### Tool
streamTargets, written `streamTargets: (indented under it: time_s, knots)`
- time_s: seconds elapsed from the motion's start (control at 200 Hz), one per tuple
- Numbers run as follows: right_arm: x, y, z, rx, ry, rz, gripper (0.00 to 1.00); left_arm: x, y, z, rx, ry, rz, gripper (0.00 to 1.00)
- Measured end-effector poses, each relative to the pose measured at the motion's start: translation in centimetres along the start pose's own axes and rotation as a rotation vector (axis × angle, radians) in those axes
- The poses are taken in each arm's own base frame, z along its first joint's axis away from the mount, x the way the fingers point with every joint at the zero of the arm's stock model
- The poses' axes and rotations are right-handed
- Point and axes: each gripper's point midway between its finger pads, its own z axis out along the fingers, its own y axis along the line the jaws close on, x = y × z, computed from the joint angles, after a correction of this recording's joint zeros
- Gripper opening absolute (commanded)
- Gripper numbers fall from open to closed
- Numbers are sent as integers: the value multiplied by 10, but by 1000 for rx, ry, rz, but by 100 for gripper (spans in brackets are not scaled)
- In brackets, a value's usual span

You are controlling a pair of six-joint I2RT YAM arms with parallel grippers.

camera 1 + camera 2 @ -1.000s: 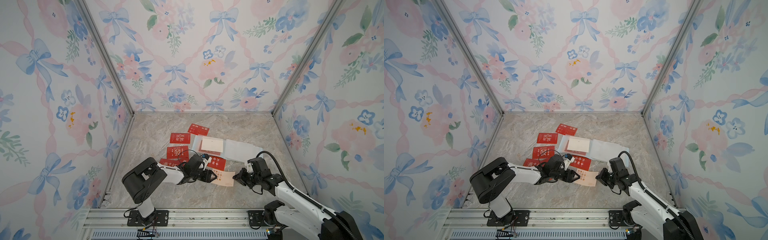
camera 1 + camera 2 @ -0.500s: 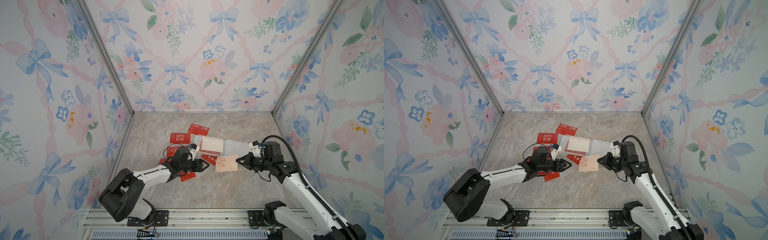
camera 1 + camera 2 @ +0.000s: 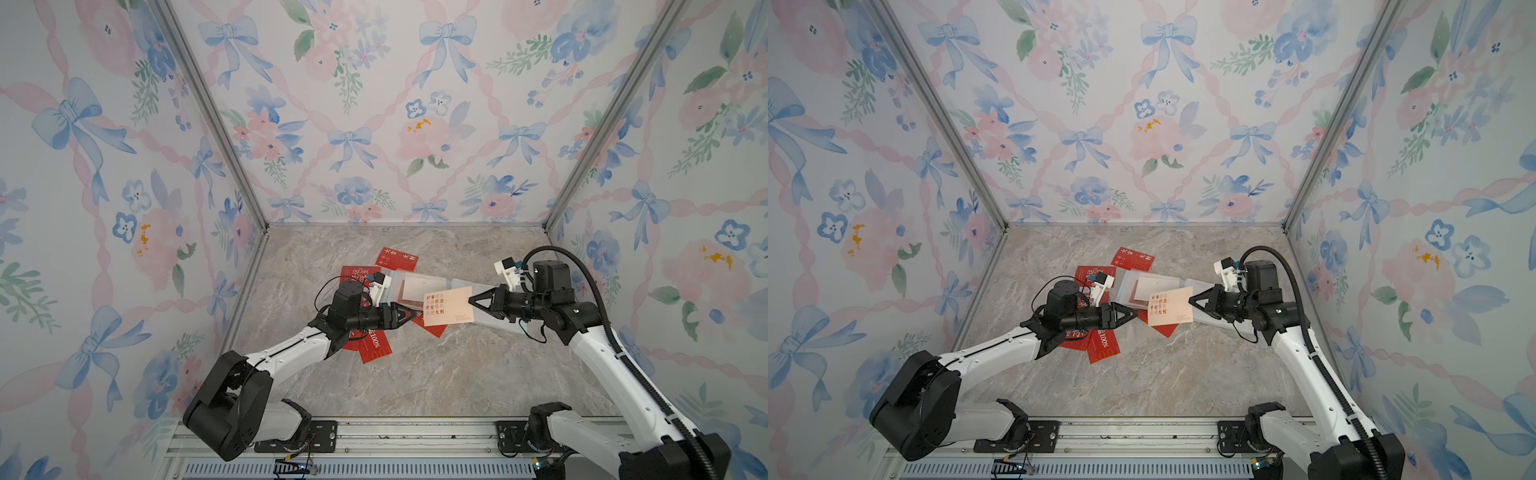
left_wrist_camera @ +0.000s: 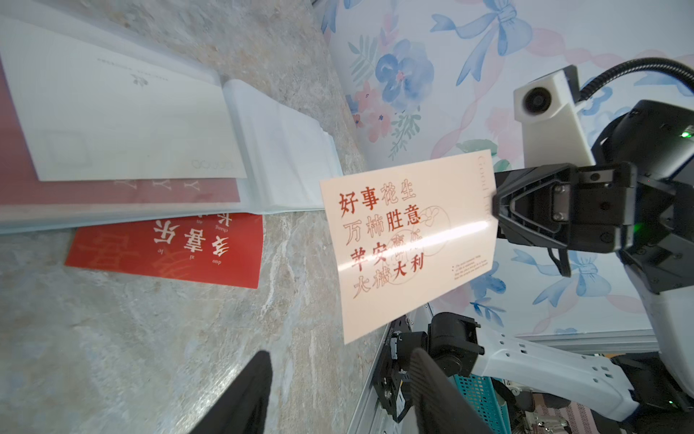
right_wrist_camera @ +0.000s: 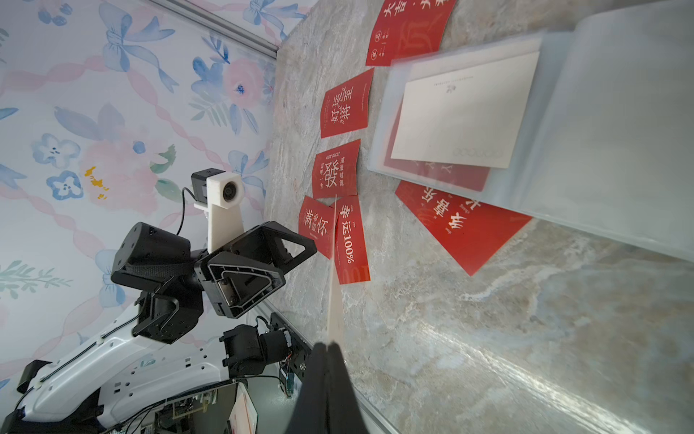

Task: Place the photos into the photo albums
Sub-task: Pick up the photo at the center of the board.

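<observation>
Bow-and-flower wallpaper [image 3: 374, 104] covers the walls on three sides of the marbled surface [image 3: 415, 382]. Left of centre, the left gripper [image 3: 406, 317] hangs empty with its jaws parted, over scattered red photos [image 3: 374, 347]. The photo album [image 3: 394, 291] lies open mid-surface. At its near edge the right gripper [image 3: 471, 300] pinches the cream photo [image 3: 449, 306], lifted clear of the surface.

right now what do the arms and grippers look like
The left arm and right arm have white shells and black joints. The left gripper and right gripper are black, with triangular open-frame jaws. A white camera mount sits at each wrist; a black ribbed cable runs along the right arm.
</observation>
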Motion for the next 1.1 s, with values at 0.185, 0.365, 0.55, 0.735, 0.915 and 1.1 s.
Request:
streamTargets:
  time_s: [0.185, 0.365, 0.55, 0.735, 0.915, 1.1]
  knots:
    - [-7, 4, 3, -42, 5, -9, 0, -22, -3, -13, 15, -57, 7, 62]
    - [-12, 6, 10, -74, 24, -7, 0, -27, -8, -14, 30, -67, 15, 63]
    - [-18, 15, 10, -122, 17, -4, 0, -30, -12, -16, 49, -74, 20, 63]
    - [-24, 26, 10, -179, 14, 2, 0, -33, -17, -14, 84, -73, 18, 62]
    - [-31, 40, 8, -246, -1, 1, 0, -34, -21, -11, 121, -67, 9, 60]
    - [-30, 50, 12, -288, 13, 0, 0, -35, -24, -6, 150, -60, -8, 59]
